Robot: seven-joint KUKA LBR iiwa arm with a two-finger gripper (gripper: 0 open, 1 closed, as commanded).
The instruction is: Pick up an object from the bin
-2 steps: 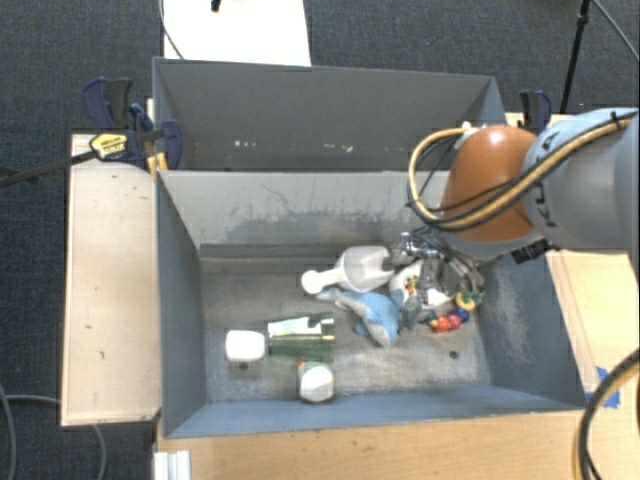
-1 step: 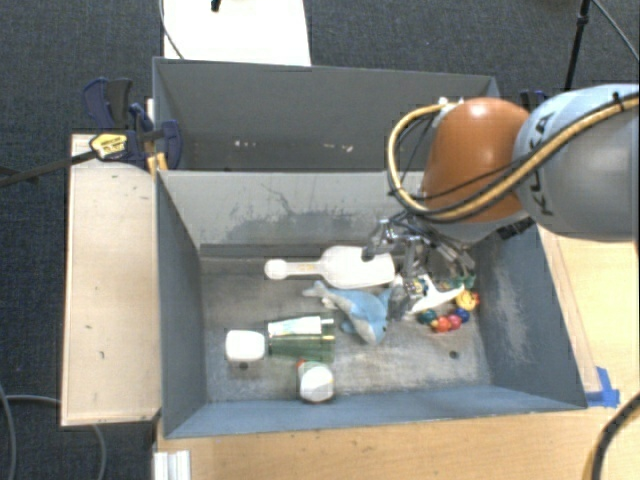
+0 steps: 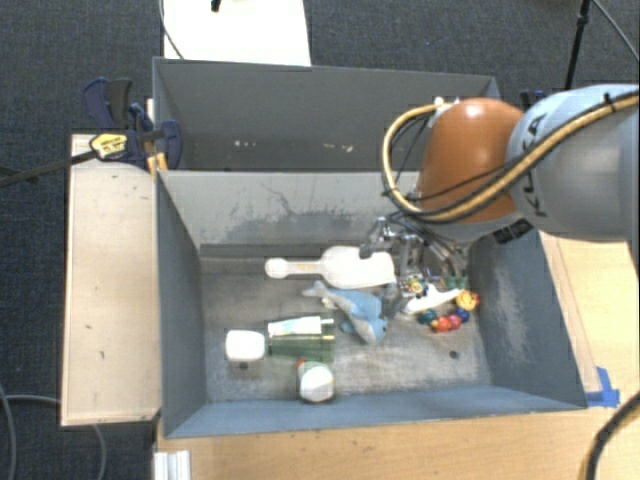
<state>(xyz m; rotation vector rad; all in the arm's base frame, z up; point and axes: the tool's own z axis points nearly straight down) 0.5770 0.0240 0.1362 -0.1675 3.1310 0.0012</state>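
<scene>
My gripper [image 3: 408,286] is low in the bin, right of centre, under the orange wrist cover. Its fingers reach down between a white scoop-like thing with a handle [image 3: 335,266] on the left and a small toy with coloured beads [image 3: 447,308] on the right. A light blue soft toy [image 3: 360,311] lies just below and left of the fingertips. Whether anything is between the fingers is hidden by the gripper body.
A green bottle with a white label [image 3: 302,336] lies left of the blue toy. A white cap-like block [image 3: 245,345] sits further left, and a white round cap [image 3: 316,382] lies near the front wall. The arm covers the bin's right rear.
</scene>
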